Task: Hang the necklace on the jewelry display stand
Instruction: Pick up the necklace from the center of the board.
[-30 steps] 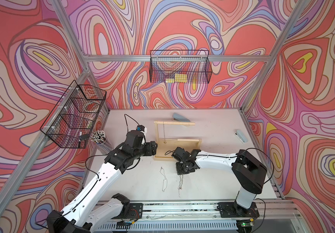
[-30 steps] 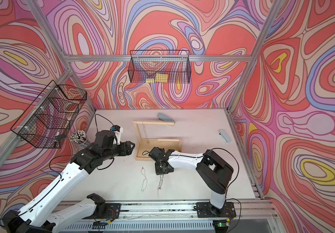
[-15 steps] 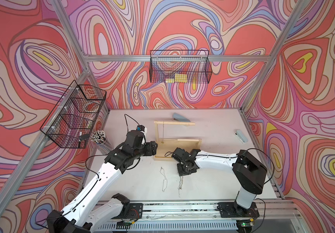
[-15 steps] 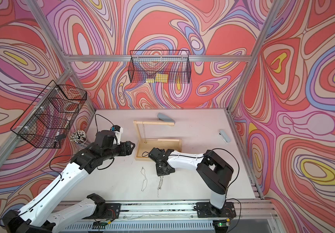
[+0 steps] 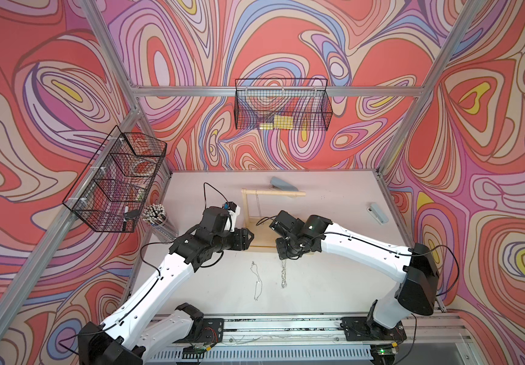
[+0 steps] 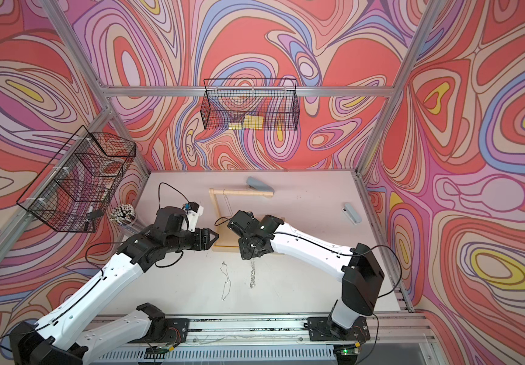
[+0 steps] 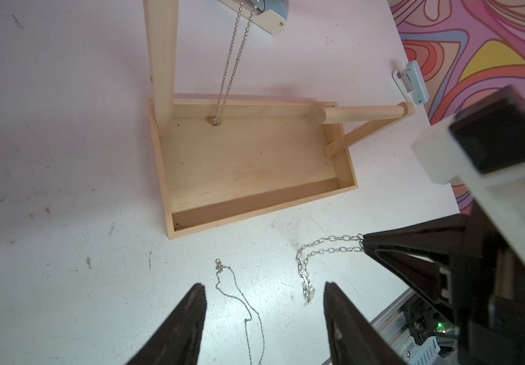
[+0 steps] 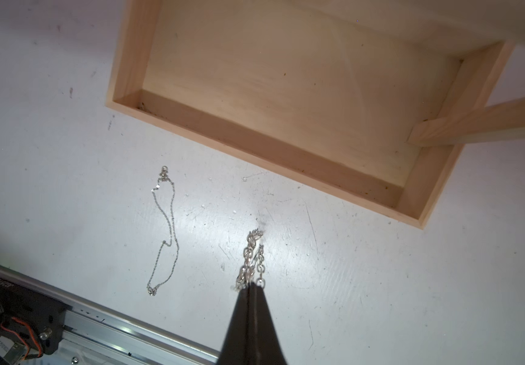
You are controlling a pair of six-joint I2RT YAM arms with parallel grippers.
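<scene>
The stand (image 7: 248,210), pale bare wood, sits upright on the tabletop (image 7: 65,158): a rimmed rectangular tray, a tall post with a long bar at one end, a short post with a lower dowel at the other. The necklace (image 8: 248,249), a chunky silver link chain, is pinched between the right fingers (image 8: 240,319). Its doubled length hangs down to the tabletop near the tray, apart from it.

The jewelry display stand (image 7: 255,207) sits on the table (image 7: 65,158), a ball chain (image 7: 229,72) hanging into its tray. The right gripper (image 7: 364,245) pinches a chunky link necklace (image 7: 302,268). A thin necklace (image 7: 248,311) lies flat on the table in front of the tray.
</scene>
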